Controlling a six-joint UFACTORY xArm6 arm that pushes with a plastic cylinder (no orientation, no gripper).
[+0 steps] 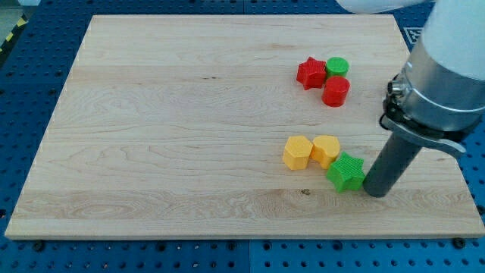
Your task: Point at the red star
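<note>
The red star (310, 73) lies near the view's top right on the wooden board (167, 129). A green cylinder (337, 67) touches its right side, and a red cylinder (336, 91) sits just below that. My tip (375, 192) rests on the board at the lower right, right next to a green star (346, 171). The tip is far below and to the right of the red star.
A yellow hexagon block (298, 152) and a yellow heart-like block (326, 149) sit side by side, up and left of the green star. The board's front edge is close to my tip. A blue perforated table surrounds the board.
</note>
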